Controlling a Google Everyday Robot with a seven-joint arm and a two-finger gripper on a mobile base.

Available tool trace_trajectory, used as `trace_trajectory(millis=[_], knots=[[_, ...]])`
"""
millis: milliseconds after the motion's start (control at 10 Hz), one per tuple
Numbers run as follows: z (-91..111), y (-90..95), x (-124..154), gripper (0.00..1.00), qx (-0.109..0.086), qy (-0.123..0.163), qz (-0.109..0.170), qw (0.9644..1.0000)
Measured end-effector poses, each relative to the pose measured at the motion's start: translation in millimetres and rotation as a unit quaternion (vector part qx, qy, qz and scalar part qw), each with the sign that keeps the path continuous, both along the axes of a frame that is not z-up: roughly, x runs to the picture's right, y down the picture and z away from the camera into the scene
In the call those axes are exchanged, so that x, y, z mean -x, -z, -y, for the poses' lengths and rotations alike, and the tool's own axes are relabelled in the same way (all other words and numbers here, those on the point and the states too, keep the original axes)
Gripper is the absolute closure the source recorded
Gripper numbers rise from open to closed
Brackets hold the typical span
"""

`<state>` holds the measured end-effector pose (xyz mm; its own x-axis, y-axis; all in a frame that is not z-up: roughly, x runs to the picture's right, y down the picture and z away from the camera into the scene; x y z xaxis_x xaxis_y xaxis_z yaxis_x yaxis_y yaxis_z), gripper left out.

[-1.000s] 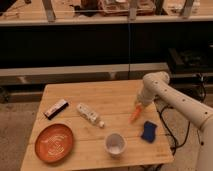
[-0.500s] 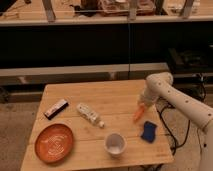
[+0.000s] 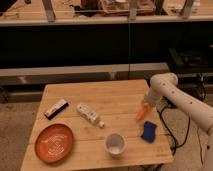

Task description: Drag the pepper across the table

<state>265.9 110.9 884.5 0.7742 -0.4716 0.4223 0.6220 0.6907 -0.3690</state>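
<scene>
1. The tool (image 3: 147,103) is observed at the right side of the counter (image 3: 115,92), carried on a white arm (image 3: 186,102) that enters from the right.
2. The pepper (image 3: 142,113) is located on the counter's right portion, directly below the tool, tilted with its narrow end toward the near left. Its upper end is seen at the tool.
3. The tool is closed on the pepper.
4. A blue object (image 3: 148,132) is noted just near of the pepper, close to the right edge.
5. A white cup (image 3: 115,144) is recorded upright toward the near edge, left of the blue object.
6. A clear bottle (image 3: 89,114) is found lying on its side near the centre.
7. A round orange plate (image 3: 54,143) occupies the near left corner; a dark flat bar (image 3: 56,108) lies beyond it.
</scene>
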Motion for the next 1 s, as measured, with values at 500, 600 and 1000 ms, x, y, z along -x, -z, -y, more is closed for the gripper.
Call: trace_trajectory(millis=[500, 600, 1000], knots=[[-3.7, -5.8, 1.3, 1.0, 0.011, 0.009, -0.01, 0.9999], [-4.3, -5.9, -0.1, 1.0, 0.011, 0.009, -0.011, 0.9998], [-5.6, -7.6, -3.1, 1.0, 0.019, 0.012, -0.022, 0.9995]])
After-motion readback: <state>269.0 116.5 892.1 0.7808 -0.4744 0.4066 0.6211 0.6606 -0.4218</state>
